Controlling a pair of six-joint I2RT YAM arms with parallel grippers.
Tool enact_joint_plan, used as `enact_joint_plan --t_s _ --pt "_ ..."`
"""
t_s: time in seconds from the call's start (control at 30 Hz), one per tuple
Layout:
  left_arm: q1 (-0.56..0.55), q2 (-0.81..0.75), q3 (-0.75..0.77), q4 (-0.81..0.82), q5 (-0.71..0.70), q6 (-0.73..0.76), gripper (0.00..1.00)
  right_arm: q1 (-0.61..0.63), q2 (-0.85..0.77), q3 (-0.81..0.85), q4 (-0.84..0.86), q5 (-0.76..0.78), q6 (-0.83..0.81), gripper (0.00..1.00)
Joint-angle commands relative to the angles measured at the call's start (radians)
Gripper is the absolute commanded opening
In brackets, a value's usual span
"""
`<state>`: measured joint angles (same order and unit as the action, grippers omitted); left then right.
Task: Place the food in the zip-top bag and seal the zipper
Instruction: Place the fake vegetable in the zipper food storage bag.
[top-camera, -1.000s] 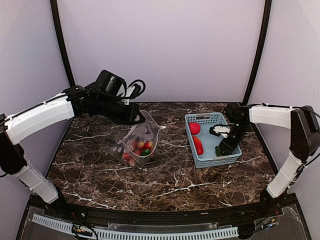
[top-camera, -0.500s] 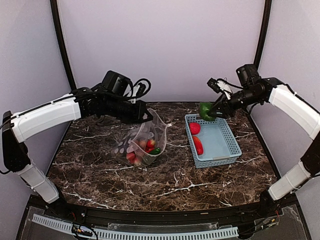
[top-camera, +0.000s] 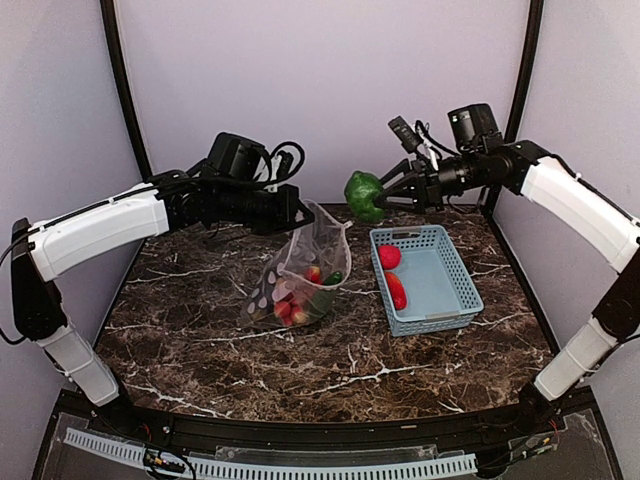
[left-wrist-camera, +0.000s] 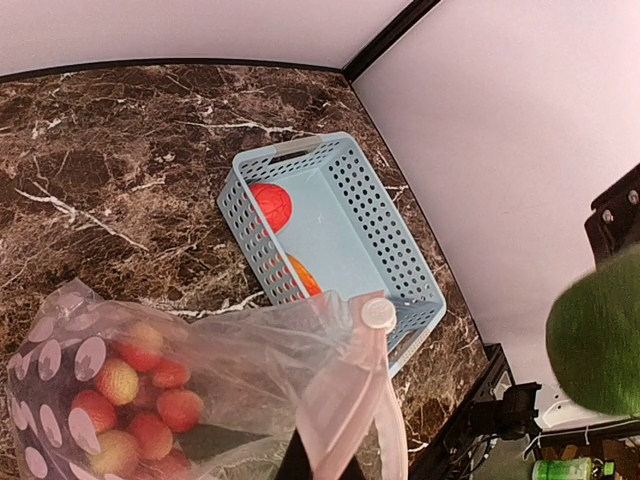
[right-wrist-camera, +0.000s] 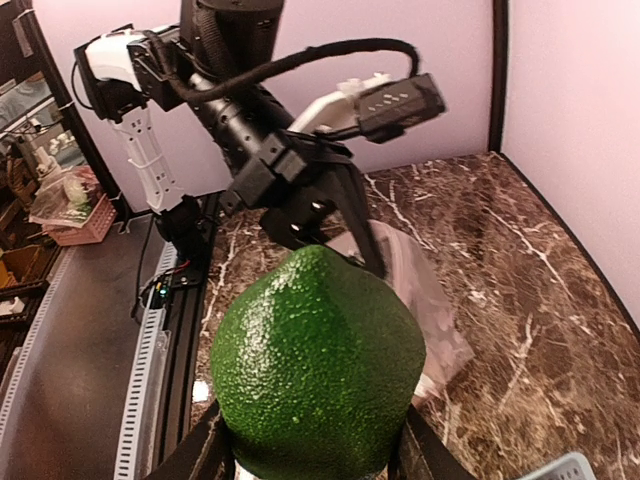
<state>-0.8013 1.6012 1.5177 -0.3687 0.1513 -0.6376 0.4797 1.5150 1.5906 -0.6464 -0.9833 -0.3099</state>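
The clear spotted zip-top bag (top-camera: 300, 270) stands on the table with red berries (left-wrist-camera: 130, 385) and a green cucumber (top-camera: 325, 296) inside. My left gripper (top-camera: 298, 212) is shut on the bag's top edge and holds it up. In the left wrist view the pale zipper (left-wrist-camera: 350, 400) with its round slider (left-wrist-camera: 378, 313) runs up from my gripper (left-wrist-camera: 320, 466). My right gripper (top-camera: 385, 196) is shut on a green avocado-like piece (top-camera: 364, 195) in the air, to the right of and above the bag mouth. That piece (right-wrist-camera: 320, 360) covers the lower middle of the right wrist view.
The light-blue lattice basket (top-camera: 452, 270) sits right of the bag, with a red tomato (top-camera: 389, 256) and a red-orange pepper (top-camera: 397, 290) along its left side. The left arm (right-wrist-camera: 270, 150) stands just beyond the avocado in the right wrist view. Walls close the back and sides.
My right gripper rose out of the basket with the green piece and carried it left toward the bag. My left gripper lifted the bag's edge higher and slightly right.
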Motion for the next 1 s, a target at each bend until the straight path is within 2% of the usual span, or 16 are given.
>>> enact_joint_plan --t_s 0.0,0.37,0.57,0.67,0.83,0.97 --pt "-0.004 0.011 0.017 0.071 -0.016 -0.026 0.01 0.081 0.084 0.039 0.043 -0.037 0.024 0.42" --pt "-0.005 0.003 0.001 0.095 -0.012 -0.039 0.01 0.153 0.198 0.049 0.055 -0.032 0.005 0.43" --pt "-0.005 -0.015 -0.029 0.111 -0.019 -0.047 0.01 0.193 0.234 0.05 0.057 0.098 -0.024 0.44" --pt "-0.005 -0.018 -0.032 0.111 -0.02 -0.047 0.01 0.21 0.249 0.049 0.062 0.168 -0.024 0.48" --pt "-0.005 -0.03 -0.042 0.111 -0.023 -0.047 0.01 0.217 0.24 0.05 0.067 0.226 -0.01 0.62" --pt "-0.004 -0.041 -0.06 0.114 -0.03 -0.047 0.01 0.217 0.208 0.071 0.055 0.245 -0.006 0.65"
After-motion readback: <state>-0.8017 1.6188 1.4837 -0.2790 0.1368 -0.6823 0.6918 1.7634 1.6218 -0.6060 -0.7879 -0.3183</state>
